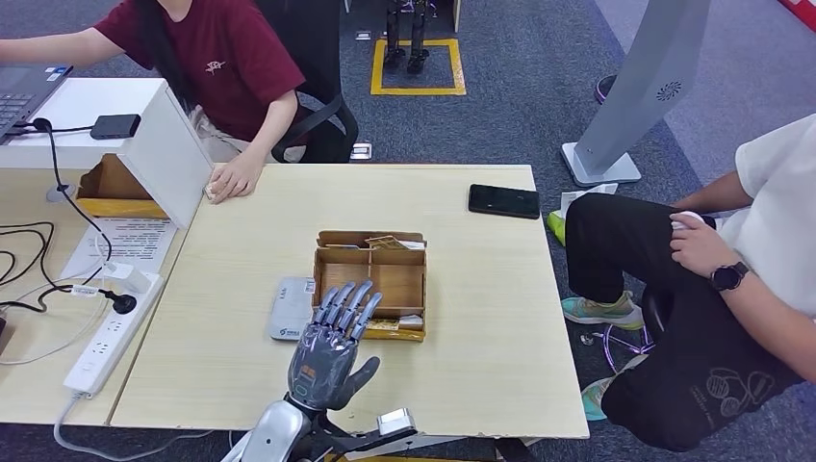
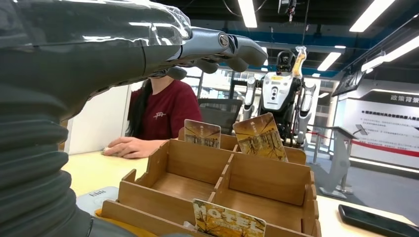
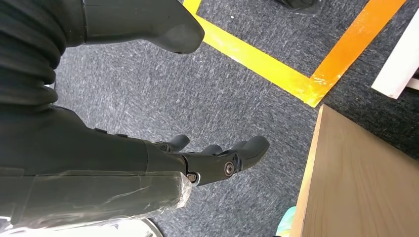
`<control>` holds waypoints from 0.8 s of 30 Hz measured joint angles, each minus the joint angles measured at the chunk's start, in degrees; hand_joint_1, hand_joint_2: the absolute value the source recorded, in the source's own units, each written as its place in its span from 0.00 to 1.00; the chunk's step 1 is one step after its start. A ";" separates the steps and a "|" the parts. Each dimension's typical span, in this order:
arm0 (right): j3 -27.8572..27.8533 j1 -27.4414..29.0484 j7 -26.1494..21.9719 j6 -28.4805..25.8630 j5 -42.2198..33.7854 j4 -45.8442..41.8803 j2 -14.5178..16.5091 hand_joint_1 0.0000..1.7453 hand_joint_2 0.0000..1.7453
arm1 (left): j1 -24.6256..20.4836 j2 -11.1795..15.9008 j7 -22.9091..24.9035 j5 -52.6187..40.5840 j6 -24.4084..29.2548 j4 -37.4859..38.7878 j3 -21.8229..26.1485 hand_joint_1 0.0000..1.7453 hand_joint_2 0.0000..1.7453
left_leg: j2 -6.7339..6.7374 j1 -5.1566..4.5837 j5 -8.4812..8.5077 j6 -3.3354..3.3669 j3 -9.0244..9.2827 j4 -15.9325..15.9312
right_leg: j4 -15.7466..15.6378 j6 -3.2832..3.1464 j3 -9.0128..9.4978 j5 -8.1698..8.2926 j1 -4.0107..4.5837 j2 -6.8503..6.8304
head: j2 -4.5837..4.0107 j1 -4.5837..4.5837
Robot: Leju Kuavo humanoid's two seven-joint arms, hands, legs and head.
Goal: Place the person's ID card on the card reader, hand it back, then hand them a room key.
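Observation:
My left hand [image 1: 333, 345] hovers over the near edge of the wooden card box [image 1: 369, 282], fingers spread and empty; in the left wrist view the fingers [image 2: 232, 47] reach above the box [image 2: 217, 187]. Room key cards with a yellow picture stand in the box's far slots [image 2: 259, 137] and one in the near slot [image 2: 228, 222]. The grey card reader [image 1: 291, 308] lies flat on the table left of the box, beside my hand. My right hand [image 3: 207, 160] hangs beside the table edge over the carpet, fingers slightly curled, holding nothing. No ID card is visible.
A person in a maroon shirt [image 1: 216, 67] sits at the far left, hand [image 1: 234, 179] resting on the table. Another person [image 1: 731, 279] sits at the right. A black phone [image 1: 503, 200] lies far right. A power strip [image 1: 108, 337] and cables lie left.

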 joint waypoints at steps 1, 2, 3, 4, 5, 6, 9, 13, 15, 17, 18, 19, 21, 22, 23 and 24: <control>0.01 0.00 -0.03 0.00 0.01 0.00 0.00 0.00 1.00 | -0.10 -0.03 0.26 0.09 -0.05 0.15 0.00 0.00 1.00 | 0.00 0.00 0.00 0.00 0.00 0.00 | 0.00 0.00 0.00 0.00 0.00 0.00 | 0.00 0.00; 0.02 0.00 -0.05 -0.01 0.02 0.00 0.00 0.00 1.00 | -0.24 -0.09 0.57 0.19 -0.14 0.37 0.00 0.00 1.00 | 0.00 0.00 0.00 0.00 0.00 0.00 | 0.00 0.00 0.00 0.00 0.00 0.00 | 0.00 0.00; 0.04 0.00 -0.06 -0.01 0.03 0.01 0.00 0.00 1.00 | -0.42 -0.19 0.85 0.30 -0.24 0.67 0.00 0.00 1.00 | 0.00 0.00 0.00 0.00 0.00 0.00 | 0.00 0.00 0.00 0.00 0.00 0.00 | 0.00 0.00; 0.06 0.01 -0.07 -0.02 0.02 0.01 0.00 0.00 1.00 | -0.62 -0.31 1.10 0.44 -0.36 1.03 0.00 0.00 1.00 | -0.01 0.00 0.00 0.00 0.00 0.00 | 0.00 0.00 0.01 0.00 0.00 -0.01 | 0.00 0.00; 0.09 0.01 -0.07 -0.03 0.02 0.01 0.00 0.00 1.00 | -0.82 -0.43 1.31 0.66 -0.46 1.43 0.00 0.00 1.00 | -0.01 0.00 0.00 0.00 0.00 0.00 | 0.00 0.00 0.01 0.00 0.00 0.00 | 0.00 0.00; 0.12 0.02 -0.06 -0.04 0.02 0.01 0.00 0.00 1.00 | -1.00 -0.51 1.45 0.90 -0.56 1.85 0.00 0.00 1.00 | 0.00 0.00 0.00 0.00 0.00 0.00 | 0.00 0.00 0.01 0.00 0.00 0.00 | 0.00 0.00; 0.20 0.07 0.03 -0.05 0.01 0.01 0.00 0.00 1.00 | -1.41 -0.63 1.65 1.73 -0.83 3.27 0.01 0.00 1.00 | 0.00 0.00 0.00 0.00 0.00 0.00 | 0.00 0.00 0.00 0.00 0.00 0.00 | 0.00 0.00; 0.48 0.07 0.11 0.05 0.01 0.01 0.00 0.00 1.00 | -1.63 -0.89 1.73 2.20 -0.88 4.96 0.02 0.00 1.00 | 0.00 0.00 0.00 0.00 0.00 0.00 | 0.00 0.00 0.00 0.00 0.00 0.00 | 0.00 -0.01; 0.60 0.06 0.13 0.09 0.01 0.01 0.00 0.00 1.00 | -1.74 -0.97 1.90 2.21 -0.87 5.52 0.03 0.00 1.00 | 0.00 0.00 0.00 0.00 0.00 0.00 | 0.00 0.00 0.00 0.00 0.00 0.00 | 0.00 0.00; 0.68 0.06 0.13 0.09 0.01 0.01 0.00 0.00 1.00 | -1.87 -0.99 2.02 2.21 -0.86 5.90 0.04 0.00 1.00 | 0.00 0.00 0.00 0.00 0.00 0.00 | 0.00 0.00 0.00 0.00 0.00 0.00 | 0.00 0.00; 0.72 0.06 0.13 0.09 0.01 0.01 0.00 0.00 1.00 | -1.95 -1.01 2.02 2.22 -0.86 6.07 0.04 0.00 1.00 | 0.00 0.00 0.00 0.00 0.00 0.00 | 0.00 0.00 0.00 0.00 0.00 0.00 | 0.00 0.00; 0.78 0.06 0.13 0.09 0.01 0.01 0.00 0.00 1.00 | -2.01 -1.02 2.02 2.22 -0.86 6.23 0.04 0.00 1.00 | 0.00 0.00 0.00 0.00 0.00 0.00 | 0.00 0.00 0.00 0.00 0.00 0.00 | 0.00 -0.01; 0.89 0.06 0.13 0.09 0.01 0.01 0.00 0.00 1.00 | -2.11 -1.05 2.02 2.21 -0.86 6.53 0.04 0.00 1.00 | 0.00 0.00 0.00 0.00 0.00 0.00 | 0.00 0.00 0.00 0.00 0.00 0.00 | 0.00 -0.01; 0.92 0.06 0.13 0.09 0.01 0.01 0.00 0.00 1.00 | -2.15 -1.07 2.02 2.21 -0.85 6.67 0.04 0.00 1.00 | 0.00 0.00 0.00 0.00 0.00 0.00 | 0.00 0.00 0.00 0.00 0.00 0.00 | 0.00 -0.01; 0.95 0.06 0.13 0.09 0.01 0.01 0.00 0.00 1.00 | -2.20 -1.08 2.02 2.21 -0.85 6.81 0.04 0.00 1.00 | 0.00 0.00 0.00 0.00 0.00 0.00 | 0.00 0.00 0.00 0.00 0.00 0.00 | 0.00 0.00; 0.96 0.06 0.13 0.09 0.01 0.01 0.00 0.00 1.00 | -2.23 -1.08 2.02 2.21 -0.85 6.95 0.04 0.00 1.00 | 0.00 0.00 0.00 0.00 0.00 0.00 | 0.00 0.00 0.01 0.00 0.00 0.00 | 0.00 0.00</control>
